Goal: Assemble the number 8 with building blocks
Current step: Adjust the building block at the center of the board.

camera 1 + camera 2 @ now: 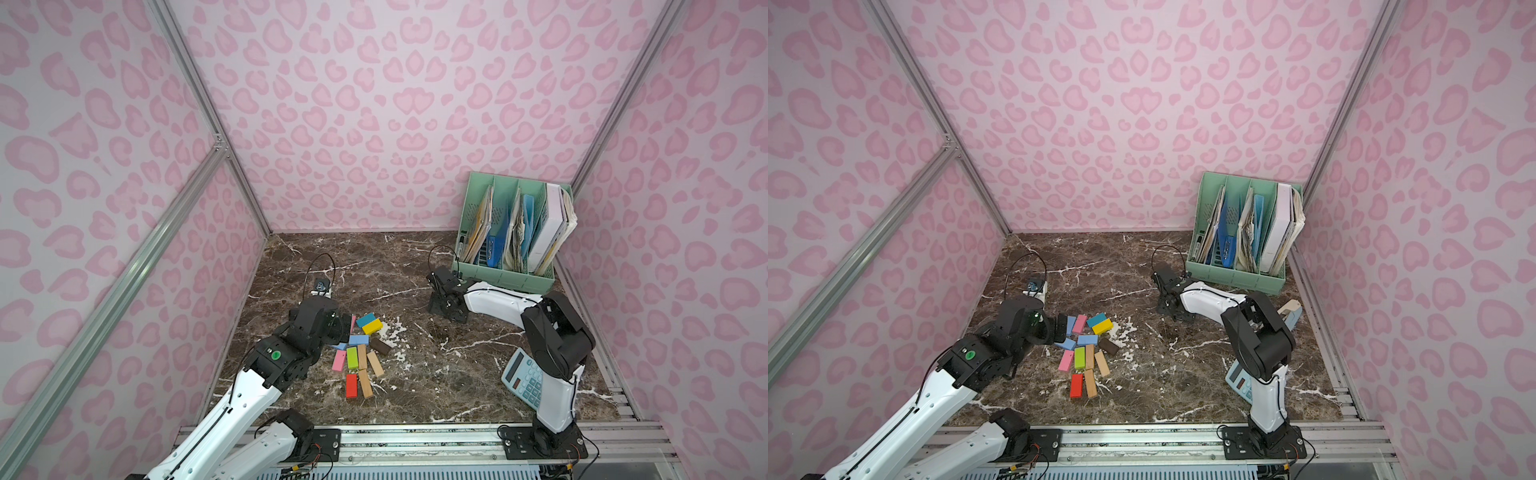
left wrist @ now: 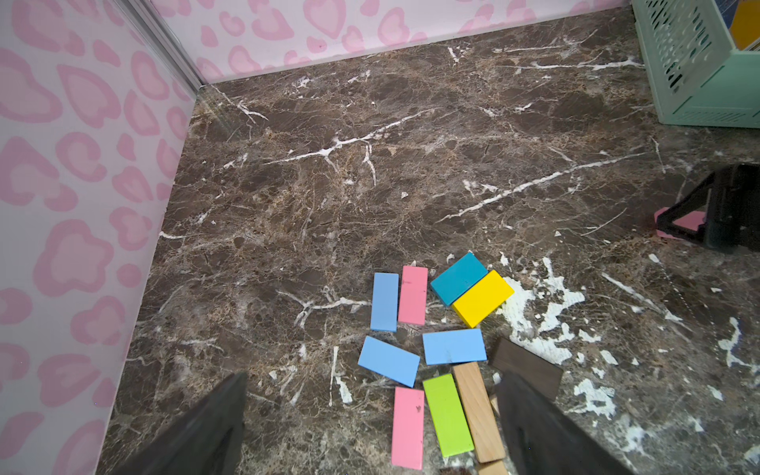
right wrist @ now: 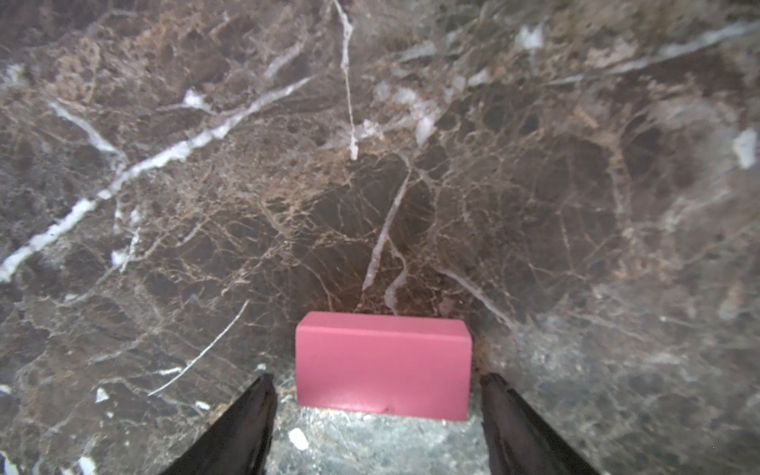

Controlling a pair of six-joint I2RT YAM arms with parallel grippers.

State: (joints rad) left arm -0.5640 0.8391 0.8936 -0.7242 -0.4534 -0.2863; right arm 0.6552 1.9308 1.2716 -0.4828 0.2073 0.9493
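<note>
Several building blocks point(image 1: 361, 353) point(image 1: 1088, 353) lie flat and loosely clustered on the marble at the front left: pink, light blue, teal, yellow, green, red, dark brown and tan. My left gripper point(image 1: 347, 328) point(image 1: 1061, 326) point(image 2: 374, 376) hovers wide open at the cluster's left edge, holding nothing. One pink block point(image 3: 382, 366) point(image 2: 687, 222) lies apart, out towards the right. My right gripper point(image 3: 377, 376) point(image 1: 446, 313) point(image 1: 1173, 313) is down over it, one finger on each side with a narrow gap left on both. In both top views that block is hidden under the gripper.
A mint green file organiser point(image 1: 511, 274) point(image 1: 1237, 274) point(image 2: 699, 94) full of folders stands at the back right, just behind my right gripper. A pale blue calculator point(image 1: 521, 380) point(image 1: 1239, 378) lies near the front right, partly behind the right arm. Pink patterned walls enclose three sides.
</note>
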